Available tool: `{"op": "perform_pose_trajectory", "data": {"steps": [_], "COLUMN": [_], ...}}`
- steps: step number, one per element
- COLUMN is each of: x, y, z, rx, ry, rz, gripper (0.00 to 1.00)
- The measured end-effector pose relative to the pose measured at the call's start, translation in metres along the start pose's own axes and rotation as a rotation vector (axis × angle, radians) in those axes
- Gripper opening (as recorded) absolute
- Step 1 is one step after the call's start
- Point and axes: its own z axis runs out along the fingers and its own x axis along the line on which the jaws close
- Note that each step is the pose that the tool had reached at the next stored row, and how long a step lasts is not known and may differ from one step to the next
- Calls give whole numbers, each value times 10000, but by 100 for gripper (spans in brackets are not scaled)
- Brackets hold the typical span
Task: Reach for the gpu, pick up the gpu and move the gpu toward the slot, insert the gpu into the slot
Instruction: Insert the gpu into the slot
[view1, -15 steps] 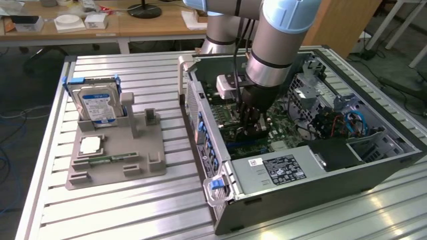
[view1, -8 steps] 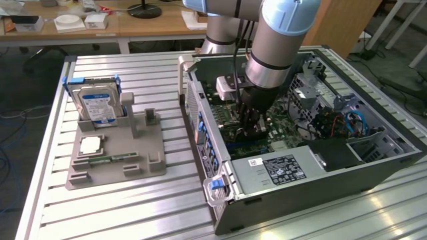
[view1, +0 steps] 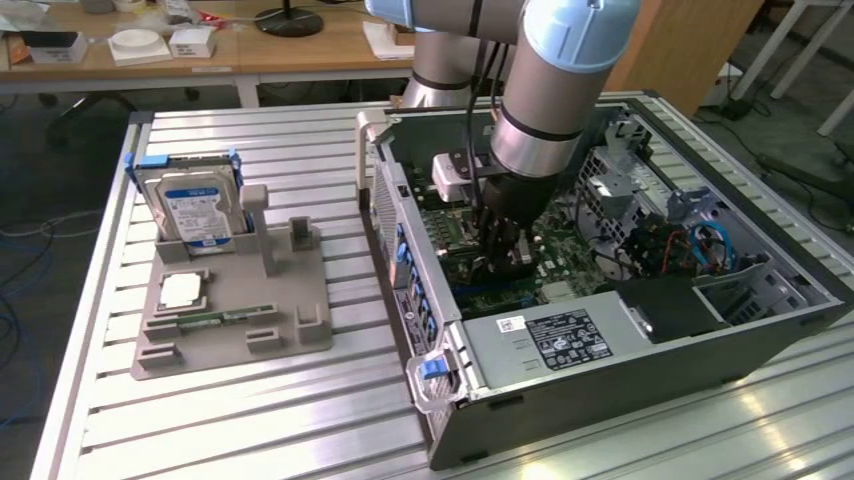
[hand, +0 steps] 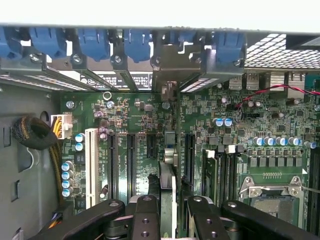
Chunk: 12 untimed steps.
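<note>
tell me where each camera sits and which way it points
Exterior view: off the arm, raised, looking down across the slatted table at the open computer case and the grey holder with the hard drive; the arm reaches into the case.
Wrist view: on the wrist, inside the case, facing the green motherboard; the black fingers hold the gpu edge-on above the board.
Shared: both show the motherboard, the case's blue clips and the gripper.

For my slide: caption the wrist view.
Gripper holds the gpu edge-on above the green motherboard.
</note>
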Motion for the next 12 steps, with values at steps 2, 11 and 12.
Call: {"op": "perform_pose_trajectory", "data": {"steps": [2, 11, 12], "x": [1, 1, 1], "y": [0, 0, 0], "z": [13, 24, 24], "rx": [-3, 0, 0], "ry": [8, 0, -1], "rz": [0, 1, 0], "gripper": [27, 27, 27]}}
